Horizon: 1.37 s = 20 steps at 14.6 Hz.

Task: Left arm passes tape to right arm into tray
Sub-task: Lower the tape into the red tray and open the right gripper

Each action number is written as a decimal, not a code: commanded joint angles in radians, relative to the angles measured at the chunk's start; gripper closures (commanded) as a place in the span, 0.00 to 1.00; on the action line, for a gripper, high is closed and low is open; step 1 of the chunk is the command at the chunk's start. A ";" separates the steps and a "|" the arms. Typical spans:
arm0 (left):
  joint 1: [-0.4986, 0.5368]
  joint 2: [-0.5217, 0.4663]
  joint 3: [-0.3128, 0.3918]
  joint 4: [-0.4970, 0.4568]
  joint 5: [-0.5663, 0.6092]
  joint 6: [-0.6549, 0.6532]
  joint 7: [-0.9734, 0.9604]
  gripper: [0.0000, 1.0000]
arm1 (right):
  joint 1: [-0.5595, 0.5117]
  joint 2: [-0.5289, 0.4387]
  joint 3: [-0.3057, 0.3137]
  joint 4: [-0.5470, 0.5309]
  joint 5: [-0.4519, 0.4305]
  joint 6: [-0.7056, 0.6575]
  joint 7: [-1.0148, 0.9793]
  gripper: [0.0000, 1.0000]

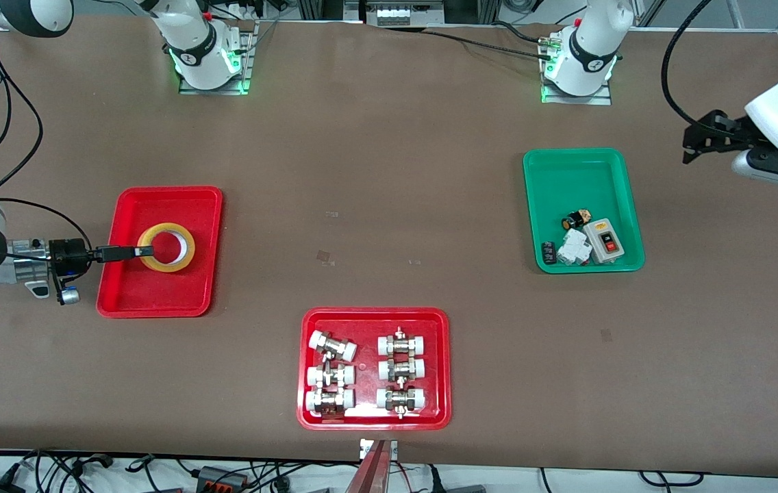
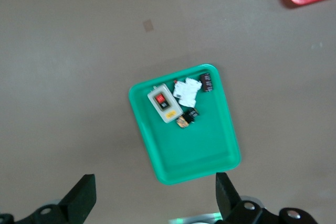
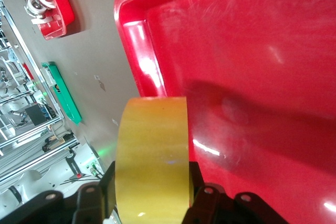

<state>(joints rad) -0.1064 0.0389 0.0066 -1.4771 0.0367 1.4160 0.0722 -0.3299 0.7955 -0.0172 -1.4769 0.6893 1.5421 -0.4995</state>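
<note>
1. Right gripper (image 1: 144,252) low over the plain red tray (image 1: 194,202), pinching the tape (image 1: 167,247) across its width, one finger on each flat side
2. Tape (image 3: 152,156) clamped between the black pads in the right wrist view, just above the glossy tray floor (image 3: 252,77)
3. Left gripper (image 1: 690,145) waiting in the air toward the left arm's end of the table, beside the green tray (image 1: 577,168), fingers (image 2: 84,195) spread wide, nothing between them
4. Red tray of pipe fittings (image 1: 375,318) nearest the front camera
</note>
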 commanded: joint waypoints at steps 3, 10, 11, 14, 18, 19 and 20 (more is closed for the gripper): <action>0.135 -0.076 -0.123 -0.095 -0.064 0.021 -0.086 0.00 | -0.018 0.021 0.023 0.009 0.004 0.029 -0.059 0.07; 0.249 -0.070 -0.163 -0.075 -0.129 0.061 -0.098 0.00 | 0.057 -0.033 0.023 0.009 -0.236 0.122 -0.059 0.00; 0.248 -0.071 -0.165 -0.071 -0.071 0.031 -0.095 0.00 | 0.081 -0.056 0.023 0.010 -0.301 0.139 -0.053 0.00; 0.237 -0.067 -0.163 -0.040 -0.020 -0.009 -0.100 0.00 | 0.135 -0.123 0.022 0.018 -0.440 0.177 -0.007 0.00; 0.235 -0.064 -0.169 -0.031 -0.023 -0.009 -0.098 0.00 | 0.204 -0.244 0.023 0.040 -0.609 0.168 0.138 0.00; 0.235 -0.063 -0.169 -0.031 -0.030 -0.008 -0.098 0.00 | 0.210 -0.275 0.023 0.040 -0.614 0.165 0.200 0.00; 0.235 -0.063 -0.169 -0.031 -0.032 -0.009 -0.100 0.00 | 0.216 -0.309 0.023 0.041 -0.626 0.165 0.247 0.00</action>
<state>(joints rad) 0.1261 -0.0227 -0.1547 -1.5255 -0.0029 1.4265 -0.0163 -0.1292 0.5590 0.0101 -1.4196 0.0993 1.7140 -0.3408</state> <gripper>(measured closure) 0.000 0.000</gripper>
